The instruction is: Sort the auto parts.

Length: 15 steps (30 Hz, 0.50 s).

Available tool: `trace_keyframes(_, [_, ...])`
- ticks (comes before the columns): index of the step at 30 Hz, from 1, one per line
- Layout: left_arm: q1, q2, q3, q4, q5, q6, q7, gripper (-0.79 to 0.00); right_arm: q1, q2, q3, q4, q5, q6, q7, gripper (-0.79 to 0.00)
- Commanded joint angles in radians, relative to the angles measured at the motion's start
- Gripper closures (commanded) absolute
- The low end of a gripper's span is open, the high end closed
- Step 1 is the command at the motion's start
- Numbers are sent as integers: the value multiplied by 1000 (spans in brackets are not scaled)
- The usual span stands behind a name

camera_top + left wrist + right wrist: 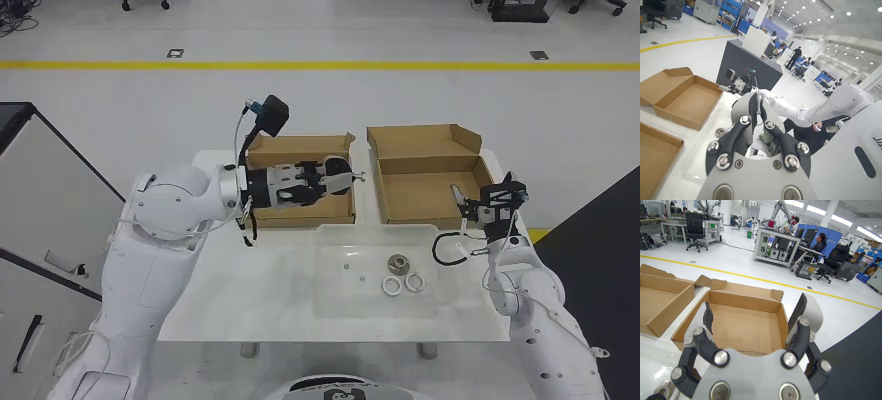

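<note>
Left wrist view has the action: a threaded bolt point(758, 103) is pinched between the black pads of the left gripper point(757, 100). The fingers are closed tight on it, threads showing, with one end poking out past the fingertips.

From the top view, that gripper lies sideways above the left cardboard box point(300, 150). Its tip is up by the box's right-hand wall, and the bolt is held in the air over the cardboard. Just beside it, across a narrow gap, sits the right cardboard box point(425, 200) with its flaps open.

Over to the right gripper point(755, 303): its fingers are spread wide with nothing between them. It hangs at the near right corner of the right box and faces into it.

Nearer the robot, in front of both boxes, a clear tray point(335, 295) rests on the white table point(220, 290). In the tray is a metal flanged bushing point(398, 264). Just in front of it lie two white rings point(392, 286) side by side, though whether they touch is hard to tell. Two tiny pale bits point(346, 267) lie further left in the tray, too small to make out.
</note>
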Motion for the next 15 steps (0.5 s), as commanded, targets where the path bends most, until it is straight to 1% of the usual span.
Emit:
trace_keyframes(1, [-2, 3, 2, 2, 15, 4, -4, 0, 0, 0, 0, 0, 0, 0, 0, -785])
trace_keyframes(6, [-14, 15, 5, -8, 154, 34, -61, 0, 0, 0, 0, 0, 0, 0, 0, -785])
trace_keyframes(9, [-32, 24, 12, -4, 248, 51, -124, 0, 0, 0, 0, 0, 0, 0, 0, -785])
trace_keyframes(15, [-107, 33, 44, 54, 354, 62, -227, 0, 0, 0, 0, 0, 0, 0, 0, -785])
